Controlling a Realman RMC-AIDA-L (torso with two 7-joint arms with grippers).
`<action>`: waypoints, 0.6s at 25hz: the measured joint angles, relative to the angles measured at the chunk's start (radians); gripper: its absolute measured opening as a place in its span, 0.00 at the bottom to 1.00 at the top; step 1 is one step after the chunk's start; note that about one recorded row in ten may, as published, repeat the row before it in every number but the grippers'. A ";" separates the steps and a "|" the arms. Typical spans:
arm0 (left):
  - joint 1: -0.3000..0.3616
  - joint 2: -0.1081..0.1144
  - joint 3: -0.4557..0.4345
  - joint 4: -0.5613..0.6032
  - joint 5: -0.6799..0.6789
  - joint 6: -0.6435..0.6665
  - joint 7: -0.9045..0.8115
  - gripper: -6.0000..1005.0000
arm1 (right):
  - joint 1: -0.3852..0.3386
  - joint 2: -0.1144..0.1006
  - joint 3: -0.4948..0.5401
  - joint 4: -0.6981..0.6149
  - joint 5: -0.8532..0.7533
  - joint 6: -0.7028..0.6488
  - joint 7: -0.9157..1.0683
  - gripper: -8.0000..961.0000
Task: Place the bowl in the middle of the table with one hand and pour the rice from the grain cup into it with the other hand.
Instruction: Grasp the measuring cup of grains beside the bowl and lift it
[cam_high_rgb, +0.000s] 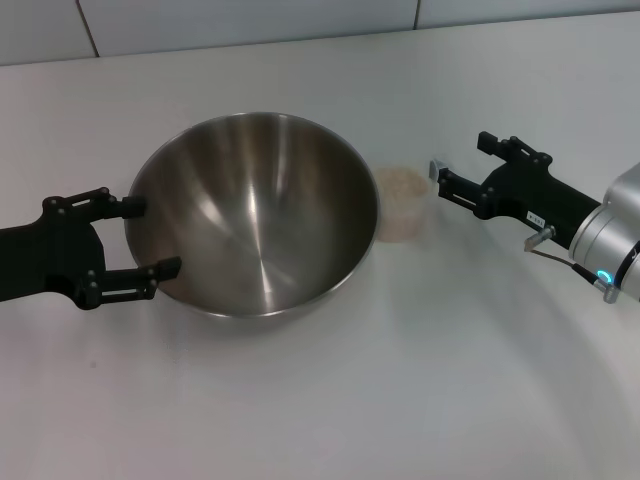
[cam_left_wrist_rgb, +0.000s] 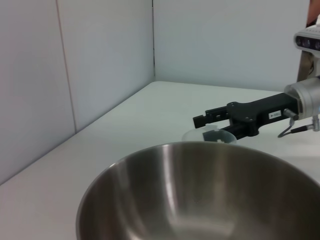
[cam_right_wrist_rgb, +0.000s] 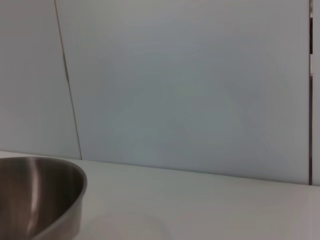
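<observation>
The bowl (cam_high_rgb: 255, 215) sits on the white desk (cam_high_rgb: 400, 400), a little left of the middle, and it is empty: the shiny inside shows only reflections. It looks stiff and fairly light for its width, but the polished steel is slick and the wall curves away, so the thin rim is the only sensible place to pinch it. The left hand (cam_high_rgb: 140, 237) is at that rim on the bowl's left side, one finger at the upper edge and the other also reaching over the rim. Its fingers are spread apart over the rim rather than clamped, as far as the head view shows.

Just beside the bowl on its right stands the grain cup (cam_high_rgb: 404, 202), upright, with the rice (cam_high_rgb: 401, 182) filling it close to the top. In the left wrist view its clear rim (cam_left_wrist_rgb: 209, 135) peeks over the bowl's far edge. The cup is thin plastic, light and likely to flex if squeezed hard. Its full load makes it easy to spill, so a gentle grip around the middle of the side wall seems best.

The right hand (cam_high_rgb: 458, 168) hovers just to the right of the cup, fingers parted and pointing at it, not yet touching. The right wrist view shows only the bowl's edge and the back wall.
</observation>
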 joint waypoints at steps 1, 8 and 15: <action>0.000 0.000 0.000 0.001 0.000 0.003 0.000 0.83 | 0.003 0.000 0.001 0.000 0.000 0.000 0.000 0.79; 0.000 0.000 0.000 0.006 0.000 0.015 0.000 0.83 | 0.007 0.002 0.014 0.028 0.016 -0.002 -0.037 0.71; 0.000 0.000 0.000 0.007 -0.001 0.023 -0.001 0.83 | 0.007 0.002 0.020 0.055 0.040 -0.007 -0.101 0.56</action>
